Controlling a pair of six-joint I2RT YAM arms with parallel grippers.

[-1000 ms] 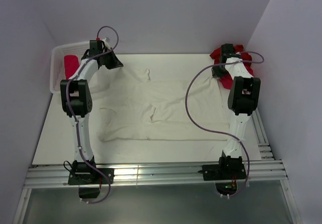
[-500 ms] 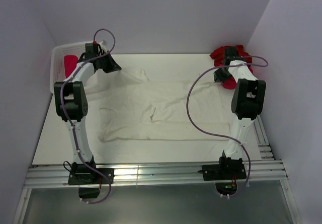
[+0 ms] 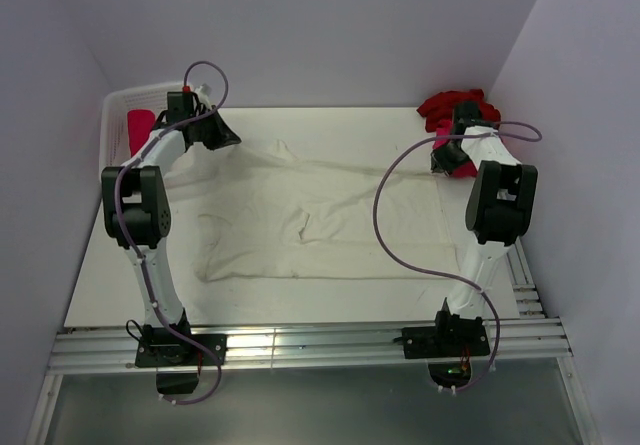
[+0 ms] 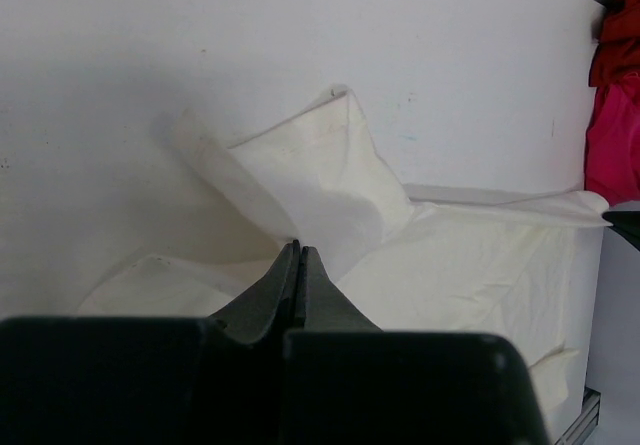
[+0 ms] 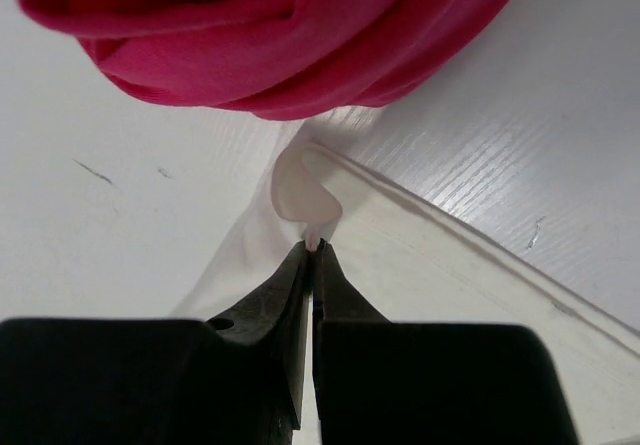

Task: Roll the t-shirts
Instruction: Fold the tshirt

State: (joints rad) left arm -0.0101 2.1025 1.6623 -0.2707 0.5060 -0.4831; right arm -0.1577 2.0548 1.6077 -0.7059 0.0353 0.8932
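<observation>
I see the white table (image 3: 110, 285) with the cream shirt (image 3: 300, 215) spread flat across the middle, soft and wrinkled, far edge held loosely between both arms. White mesh basket (image 3: 108, 140) at far left holds one tight pink-red roll (image 3: 140, 125). Far right: dark red shirt (image 3: 450, 103) bunched, and the hot pink shirt (image 5: 280, 35) in loose folds touching the cream one. Left gripper (image 4: 300, 255) is clamped on a raised cream fold. Right gripper (image 5: 312, 250) is pinching a curled cream corner.
</observation>
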